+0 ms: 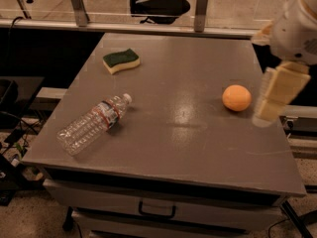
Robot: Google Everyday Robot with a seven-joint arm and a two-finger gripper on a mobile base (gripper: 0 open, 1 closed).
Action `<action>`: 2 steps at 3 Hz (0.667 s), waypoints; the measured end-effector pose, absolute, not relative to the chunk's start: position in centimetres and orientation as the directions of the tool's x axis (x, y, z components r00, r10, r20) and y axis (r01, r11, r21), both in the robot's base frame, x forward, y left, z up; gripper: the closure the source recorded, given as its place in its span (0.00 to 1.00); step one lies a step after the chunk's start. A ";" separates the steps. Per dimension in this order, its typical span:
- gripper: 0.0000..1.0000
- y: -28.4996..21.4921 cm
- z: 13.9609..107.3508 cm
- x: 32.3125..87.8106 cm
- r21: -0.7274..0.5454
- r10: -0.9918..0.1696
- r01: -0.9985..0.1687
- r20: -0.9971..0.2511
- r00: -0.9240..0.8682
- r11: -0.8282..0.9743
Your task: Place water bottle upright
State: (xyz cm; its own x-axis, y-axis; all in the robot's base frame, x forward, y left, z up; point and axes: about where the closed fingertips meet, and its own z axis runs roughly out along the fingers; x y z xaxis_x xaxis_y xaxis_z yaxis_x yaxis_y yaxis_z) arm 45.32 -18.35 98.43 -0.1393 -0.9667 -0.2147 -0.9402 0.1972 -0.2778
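Observation:
The water bottle [92, 123] lies on its side on the grey table [173, 148], near the front left corner. It is clear and ribbed, with a white cap pointing to the back right and a blue, white and red label band near the cap. My gripper [272, 99] hangs at the right edge of the view, above the table's right edge, far to the right of the bottle. It holds nothing that I can see.
An orange [236, 97] sits on the right part of the table, just left of the gripper. A green and yellow sponge [121, 60] lies at the back left. A drawer with a handle [156, 212] is below the table top. A chair [159, 4] stands behind a rail.

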 end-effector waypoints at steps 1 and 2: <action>0.00 -12.2 98.6 47.1 -0.298 -0.974 -0.954 -0.223 0.032 0.037; 0.00 -4.2 97.8 48.2 -0.314 -0.937 -0.927 -0.211 0.278 -0.205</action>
State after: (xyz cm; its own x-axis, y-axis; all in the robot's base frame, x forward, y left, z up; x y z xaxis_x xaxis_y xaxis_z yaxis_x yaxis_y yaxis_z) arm 48.24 -4.22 97.76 0.2782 -0.9371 -0.2108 -0.9270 -0.2045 -0.3144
